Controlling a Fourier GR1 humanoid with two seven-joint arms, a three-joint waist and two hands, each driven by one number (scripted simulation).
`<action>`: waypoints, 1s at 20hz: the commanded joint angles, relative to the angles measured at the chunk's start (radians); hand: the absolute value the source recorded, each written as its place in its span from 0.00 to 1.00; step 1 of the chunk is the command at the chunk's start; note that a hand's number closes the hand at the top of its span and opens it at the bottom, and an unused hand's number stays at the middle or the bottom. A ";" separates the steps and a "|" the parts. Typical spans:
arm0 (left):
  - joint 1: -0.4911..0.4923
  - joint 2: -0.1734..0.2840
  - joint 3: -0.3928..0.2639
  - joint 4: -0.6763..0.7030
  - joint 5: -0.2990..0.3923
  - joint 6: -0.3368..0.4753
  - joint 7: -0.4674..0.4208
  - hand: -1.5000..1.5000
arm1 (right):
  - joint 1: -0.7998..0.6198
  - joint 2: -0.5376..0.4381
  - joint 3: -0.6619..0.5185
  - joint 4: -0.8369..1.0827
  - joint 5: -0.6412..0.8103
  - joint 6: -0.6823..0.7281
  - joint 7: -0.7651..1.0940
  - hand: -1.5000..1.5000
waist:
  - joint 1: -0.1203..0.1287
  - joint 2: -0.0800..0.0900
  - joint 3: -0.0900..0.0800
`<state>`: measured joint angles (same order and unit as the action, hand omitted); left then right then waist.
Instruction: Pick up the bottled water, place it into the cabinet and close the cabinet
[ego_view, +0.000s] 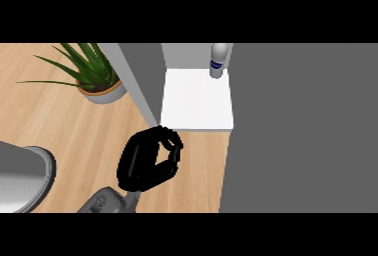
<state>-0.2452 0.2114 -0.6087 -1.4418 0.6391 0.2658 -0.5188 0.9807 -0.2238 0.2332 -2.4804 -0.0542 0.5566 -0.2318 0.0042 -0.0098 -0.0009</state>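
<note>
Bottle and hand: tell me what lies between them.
In the head view, only the bare white cabinet shelf lies between the bottle, standing at the shelf's back, and the hand, which is at the shelf's front edge beside the open door.

Bottled water (218, 61) upright inside open cabinet (196, 102)

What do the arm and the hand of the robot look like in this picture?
Only one arm shows. Its hand is glossy black all over, with thick, rounded, segmented fingers. The forearm behind it is plain grey and smooth-shelled, joining the hand at a dark wrist. No cables, markings or sleeves can be seen on either.
</note>
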 joint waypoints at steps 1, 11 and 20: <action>0.063 0.062 0.023 -0.116 0.012 0.003 0.034 0.00 | 0.022 -0.074 0.031 -0.190 0.031 0.049 0.083 1.00 | 0.005 0.004 0.000; 0.341 0.261 0.160 -0.315 0.123 -0.098 -0.012 0.00 | 0.054 -0.146 0.205 -0.205 0.196 0.125 0.018 1.00 | -0.003 -0.009 -0.004; 0.446 0.339 0.254 -0.401 0.219 -0.165 0.002 0.00 | -0.108 -0.179 0.410 -0.208 0.255 0.129 0.143 1.00 | 0.025 -0.011 -0.012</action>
<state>0.1631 0.5153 -0.3929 -1.8179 0.8220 0.1308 -0.5222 0.9215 -0.3748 0.5209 -2.5008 0.0097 0.6585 -0.2018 0.0223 -0.0203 -0.0094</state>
